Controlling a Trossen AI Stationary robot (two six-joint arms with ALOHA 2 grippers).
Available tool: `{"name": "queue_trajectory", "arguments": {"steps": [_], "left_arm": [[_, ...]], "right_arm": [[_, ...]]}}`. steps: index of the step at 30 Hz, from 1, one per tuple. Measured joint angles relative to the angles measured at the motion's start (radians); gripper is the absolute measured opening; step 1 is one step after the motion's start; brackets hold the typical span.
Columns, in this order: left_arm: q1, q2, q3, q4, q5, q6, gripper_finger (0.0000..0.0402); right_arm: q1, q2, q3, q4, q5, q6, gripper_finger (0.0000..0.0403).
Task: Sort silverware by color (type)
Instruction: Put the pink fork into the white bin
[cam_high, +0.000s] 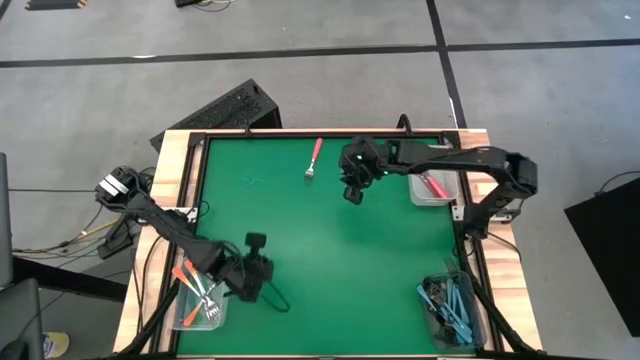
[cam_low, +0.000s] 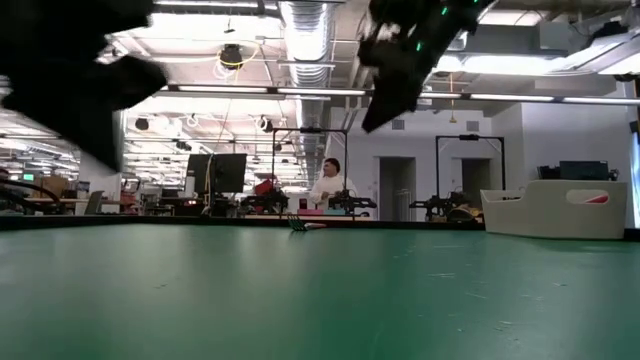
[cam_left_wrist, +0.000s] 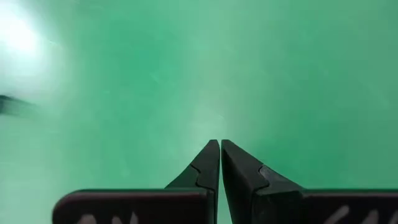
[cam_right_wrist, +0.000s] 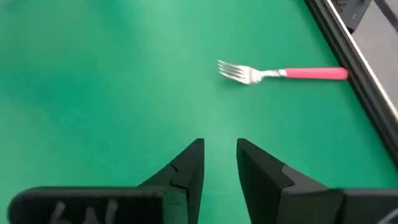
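Risk lies in the pick: the pink-handled fork (cam_right_wrist: 283, 73) lies flat on the green mat (cam_high: 330, 240) by the far edge, and the right gripper (cam_right_wrist: 219, 155), fingers parted and empty, hovers just beside it; a shallow descent could skid it away. The left gripper (cam_left_wrist: 220, 155) sweeps along closed near the orange-fork bin (cam_high: 178, 310).

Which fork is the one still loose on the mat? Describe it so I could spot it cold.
Start at the green mat and go to its far edge, just left of the right gripper. There lies the pink-handled fork, flat on the mat. It is the only fork outside a bin; all the others sit in clear bins at the mat's sides.
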Motion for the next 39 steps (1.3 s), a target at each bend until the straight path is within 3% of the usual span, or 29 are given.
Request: {"name": "queue_trajectory", "arguments": {"steps": [5, 10, 14, 18, 21, 25, 28, 32, 39], "left_arm": [[0.141, -0.015, 0.0, 0.101, -0.033, 0.109, 0.0006], [0.364, -0.015, 0.0, 0.315, -0.046, 0.259, 0.002], [0.573, -0.015, 0.0, 0.501, 0.069, 0.336, 0.0051], [0.756, 0.007, 0.0, 0.592, 0.156, 0.363, 0.0093], [0.846, 0.065, 0.0, 0.683, 0.208, 0.404, 0.0124], [0.95, 0.191, 0.008, 0.826, 0.365, 0.42, 0.0154], [1.021, 0.276, 0.078, 0.802, 0.384, 0.368, 0.0163], [1.088, 0.378, 0.22, 0.625, 0.38, 0.318, 0.0162], [1.117, 0.547, 0.439, 0.347, 0.388, 0.332, 0.0156]], "right_arm": [[-0.06, 0.109, 0.052, 0.047, 0.0, -0.131, 0.0158], [-0.11, 0.189, 0.155, -0.016, 0.02, -0.089, 0.0168], [-0.134, 0.172, 0.183, -0.079, 0.022, -0.065, 0.0159], [-0.148, 0.071, 0.149, -0.09, 0.008, -0.022, 0.0146], [-0.159, -0.019, 0.075, -0.028, -0.003, 0.01, 0.0139], [-0.153, -0.09, -0.015, 0.031, -0.003, 0.055, 0.0137], [-0.135, -0.108, -0.062, 0.055, -0.003, 0.078, 0.0137], [-0.114, -0.109, -0.1, 0.085, -0.003, 0.101, 0.0137], [-0.097, -0.109, -0.119, 0.115, -0.003, 0.117, 0.0137]]}}
